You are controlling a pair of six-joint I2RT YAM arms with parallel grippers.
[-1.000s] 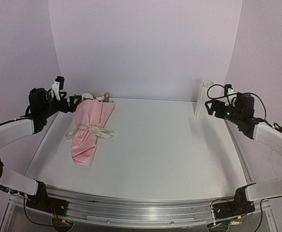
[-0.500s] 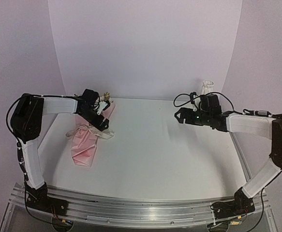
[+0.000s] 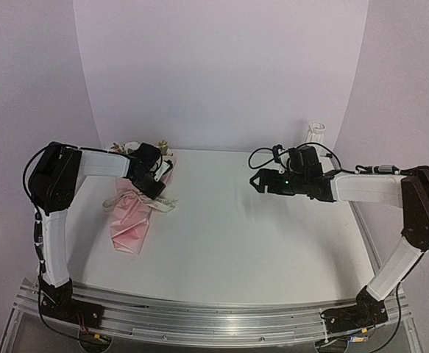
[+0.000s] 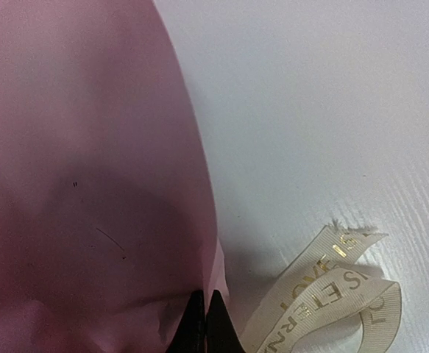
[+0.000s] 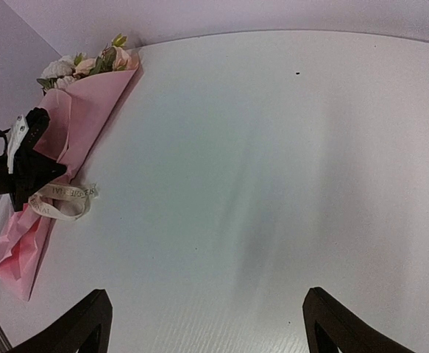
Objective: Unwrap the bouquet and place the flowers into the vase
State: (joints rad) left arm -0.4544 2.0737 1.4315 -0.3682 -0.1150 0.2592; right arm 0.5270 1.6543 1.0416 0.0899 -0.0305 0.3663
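- Pink wrapping paper makes up one bouquet (image 3: 135,213), lying flat on the left side of the white table (image 3: 258,250). Its wide end points toward the back wall and its narrow end toward the near edge.
- One cluster of flowers (image 3: 154,149) shows at the wide end, with white and peach blooms and green leaves. They are too small to count singly.
- One cream ribbon (image 3: 146,201) is tied round the middle of the cone, with its printed tails lying on the table beside the paper.
- One ribbed white vase (image 3: 316,133) stands upright at the back right corner, well apart from the bouquet.
- There are two arms.
- The left arm (image 3: 100,163) rises from its base to a high elbow, then reaches right and down. The left gripper (image 4: 205,323) has its tips pressed together at the right edge of the paper, just beside the ribbon. Some paper is pinched between them.
- The right arm (image 3: 365,190) stretches leftward from its raised elbow, held above the table. The right gripper (image 5: 207,294) faces the bouquet from mid-table with its fingers (image 5: 82,323) spread wide, holding nothing.
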